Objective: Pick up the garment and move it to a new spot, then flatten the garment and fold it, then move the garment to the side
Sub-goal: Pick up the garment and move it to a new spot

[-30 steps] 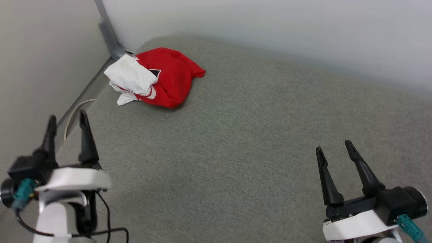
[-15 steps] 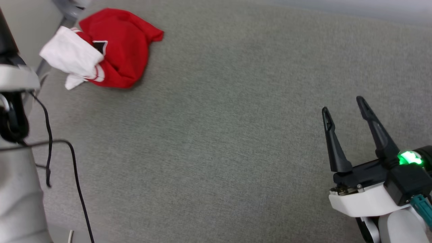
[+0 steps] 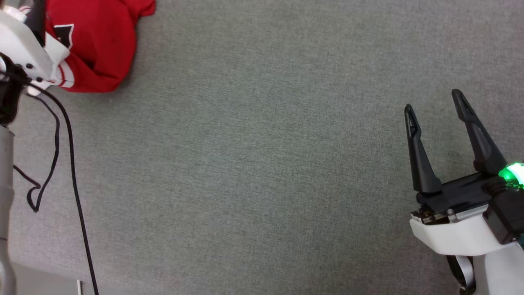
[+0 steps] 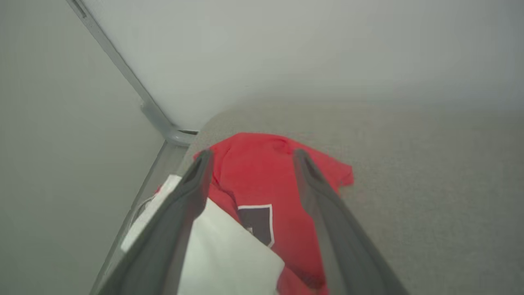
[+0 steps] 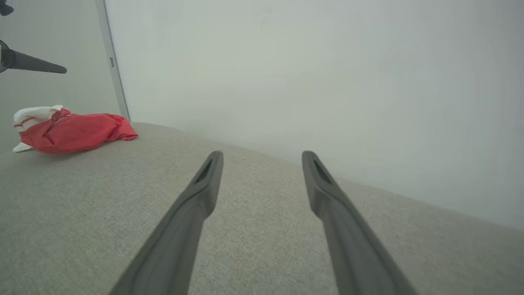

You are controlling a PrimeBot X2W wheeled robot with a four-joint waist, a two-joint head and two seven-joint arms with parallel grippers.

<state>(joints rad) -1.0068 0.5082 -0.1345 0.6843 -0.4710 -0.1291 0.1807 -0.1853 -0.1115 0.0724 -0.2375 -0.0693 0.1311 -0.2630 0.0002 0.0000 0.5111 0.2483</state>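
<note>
Your left arm has gone forward since a second ago: then the left gripper [image 4: 251, 153] sat well short of the garment [image 3: 98, 49], and now its white wrist housing [image 3: 20, 45] overlaps the shirt's left side in the head view. That camera has also tipped down, so the wall has left its picture; don't read that shift as the shirt moving.

You get only part of the garment from the head. The top edge cuts it off, and the housing covers most of the white sleeve. Of the lettering you can see one black block with a white outline, too little to read. In the left wrist view the near finger [image 4: 180, 213] hides part of the white sleeve, and the bottom edge crops the rest.

The garment lies crumpled at the far left corner of the grey padded surface [image 3: 262, 164], close to the metal post [image 4: 123, 69] where the walls meet.

Your left claw is released, fingers spread with the shirt below and beyond them. The right wrist view shows one left finger [image 5: 37, 66] in the air above the shirt, apart from it.

Your right gripper [image 3: 432, 100] is released too, holding nothing, over the bare surface well apart from the shirt. A green light [image 3: 511, 174] glows on its body.

A black cable [image 3: 73, 164] hangs in loops from the left arm.
</note>
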